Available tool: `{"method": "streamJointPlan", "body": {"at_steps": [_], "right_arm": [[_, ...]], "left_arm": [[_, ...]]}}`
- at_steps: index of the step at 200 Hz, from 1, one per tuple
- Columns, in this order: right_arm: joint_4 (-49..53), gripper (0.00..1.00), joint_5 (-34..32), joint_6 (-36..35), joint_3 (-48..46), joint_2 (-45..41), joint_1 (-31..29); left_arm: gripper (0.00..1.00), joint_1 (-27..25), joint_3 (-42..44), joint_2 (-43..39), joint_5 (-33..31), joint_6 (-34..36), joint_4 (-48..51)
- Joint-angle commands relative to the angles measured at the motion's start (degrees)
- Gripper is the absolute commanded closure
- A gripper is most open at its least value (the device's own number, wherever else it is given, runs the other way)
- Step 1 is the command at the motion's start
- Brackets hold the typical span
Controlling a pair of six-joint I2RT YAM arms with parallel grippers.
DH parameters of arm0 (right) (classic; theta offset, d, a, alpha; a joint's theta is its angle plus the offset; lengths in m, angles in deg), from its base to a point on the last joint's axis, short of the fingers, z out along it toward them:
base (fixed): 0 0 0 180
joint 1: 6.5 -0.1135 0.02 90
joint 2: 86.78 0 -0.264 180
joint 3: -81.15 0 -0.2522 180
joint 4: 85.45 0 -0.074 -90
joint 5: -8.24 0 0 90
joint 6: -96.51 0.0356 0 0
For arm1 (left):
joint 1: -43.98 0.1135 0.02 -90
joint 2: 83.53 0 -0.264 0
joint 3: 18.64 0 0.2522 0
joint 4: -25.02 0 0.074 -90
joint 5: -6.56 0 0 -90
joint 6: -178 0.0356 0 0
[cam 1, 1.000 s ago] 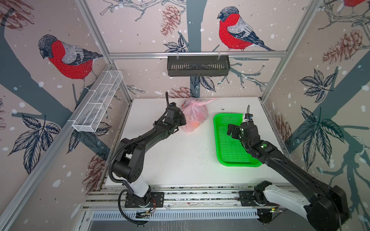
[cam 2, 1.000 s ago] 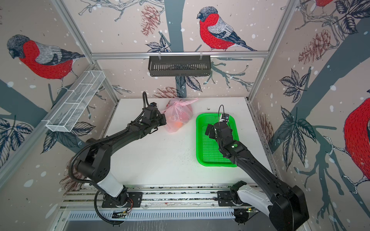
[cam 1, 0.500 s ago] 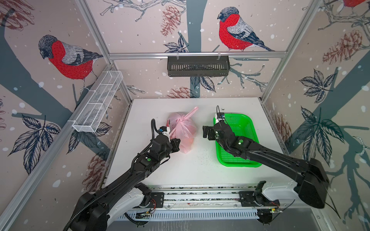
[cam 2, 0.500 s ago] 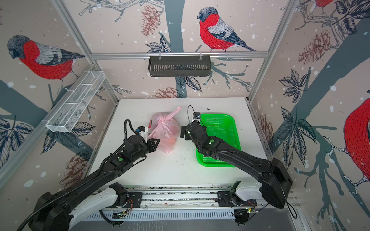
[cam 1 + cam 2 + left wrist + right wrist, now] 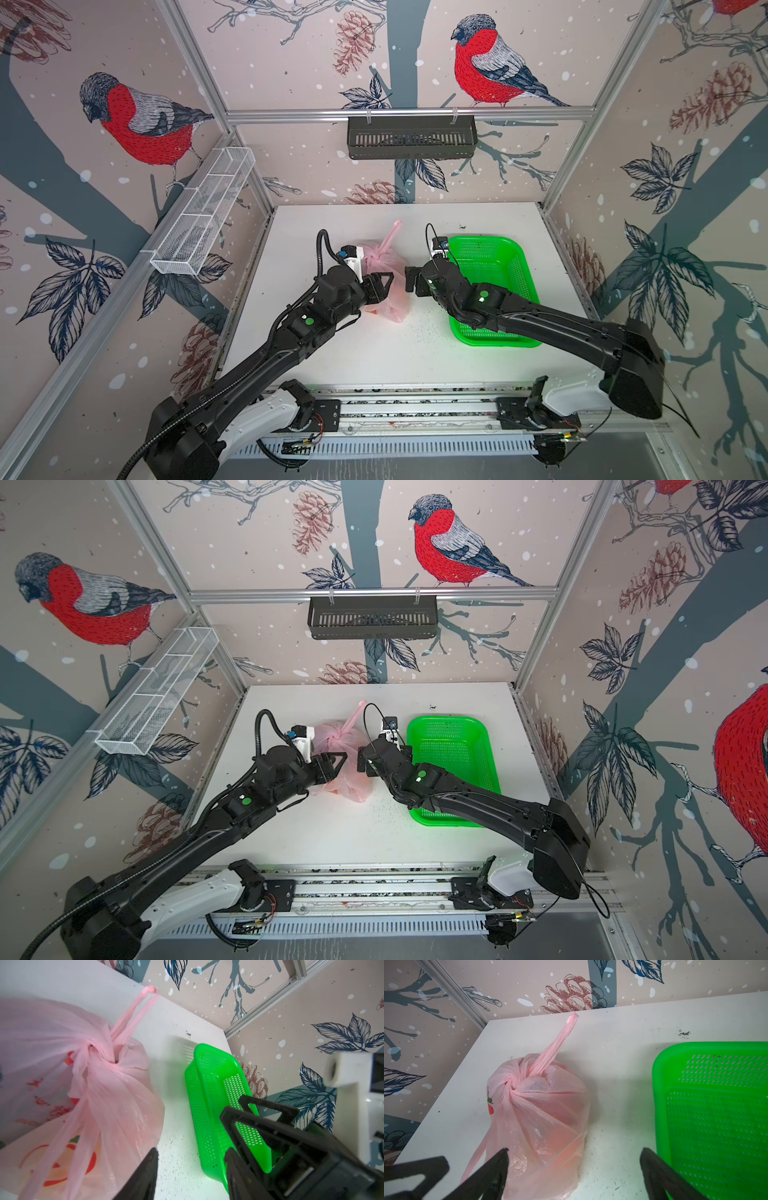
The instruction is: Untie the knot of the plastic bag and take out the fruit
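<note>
Your left gripper (image 5: 379, 286) has its jaws parted to a middling gap with nothing between them. It sits at the bag's left flank, and I cannot tell whether it touches. Your right gripper (image 5: 410, 281) is spread wide and empty, just beside the bag on its basket side.

The white table (image 5: 332, 353) is flat and matte. All the views show its fine black scuffs and specks.

The green basket (image 5: 486, 238) lies on the table to the right of the bag, apart from it. It is glossy moulded plastic, a rounded rectangle with a smooth rim and perforated walls and floor. Your right arm crosses over its near corner in both top views.

The bag (image 5: 542, 1118) stands mid-table as a soft rounded sack of thin, crinkled, see-through pink film. The top views show little more than a pink lump behind your left gripper. The wrist views show its radiating creases and red and green prints (image 5: 490, 1105).

One strap (image 5: 560, 1043) rises at a slant. The left wrist view shows it as two strands joined at a small lump at the tip.

The knot (image 5: 99, 1053) sits on top of the bag, a tight twisted swirl, still tied.

The fruit (image 5: 564, 1153) is still inside, low in the bag. It shows only as an orange-red blur through the film, so I cannot tell the pieces apart.
</note>
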Motion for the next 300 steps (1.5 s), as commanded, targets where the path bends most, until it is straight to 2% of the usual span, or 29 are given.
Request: {"method": "streamJointPlan", "body": {"at_steps": [1, 18, 36, 82, 96, 131, 158, 185, 209, 232, 262, 289, 300], "right_arm": [[-0.89, 0.09, -0.89, -2.4, 2.14, 1.95, -0.06], [-1.49, 0.16, 0.32, -3.83, 4.23, 4.33, -0.05], [-2.23, 0.18, 2.69, -5.33, 7.03, 7.77, -0.15], [1.41, 0.2, 7.91, -7.87, 19.0, 19.86, -0.18], [2.74, 0.21, 9.32, -8.93, 22.89, 23.7, -0.18], [5.08, 0.38, 12.32, -9.28, 28.7, 30.12, 0.6], [4.29, 0.5, 14.5, -8.73, 28.28, 31.05, 1.3], [3.21, 0.56, 16.82, -8.14, 26.87, 31.05, 1.88], [2.85, 0.66, 17.69, -8.14, 25.85, 30.96, 1.84], [2.29, 0.76, 18.49, -8.48, 24.76, 30.06, 1.86], [0.84, 0.87, 19.19, -8.92, 22.2, 27.71, 1.8], [-0.34, 0.91, 19.18, -9.36, 19.4, 25.24, 1.51], [-0.82, 0.92, 18.94, -9.51, 18.16, 24.11, 1.31]], "left_arm": [[0.44, 4.19, -3.72, -0.69, -5.72, 4.44, 10.78], [0.41, 11.34, -5.05, 0.02, -2.61, 6.47, 12.19], [0.4, 18.38, -6.93, 3.82, 4.06, 8.65, 11.56], [0.35, 26.11, -11.48, 17.27, 15.7, 11.19, 6.31], [0.35, 27.19, -13.26, 21.7, 18.74, 10.96, 4.78], [0.36, 27.4, -19.66, 31.42, 22.84, 11.15, 4.1], [0.37, 27.4, -21.69, 35.71, 24.52, 10.48, 3.2], [0.37, 27.4, -21.42, 38.33, 25.11, 10.17, 2.75], [0.38, 27.31, -21.01, 39.86, 25.21, 9.98, 2.27], [0.45, 27.06, -21.06, 40.9, 24.57, 9.98, 2.26], [0.69, 26.56, -21.12, 41.59, 23.64, 9.46, 2.0], [0.97, 25.95, -20.37, 40.96, 21.33, 8.69, 1.14], [1.0, 25.9, -19.88, 40.43, 20.59, 8.36, 0.73]]}}
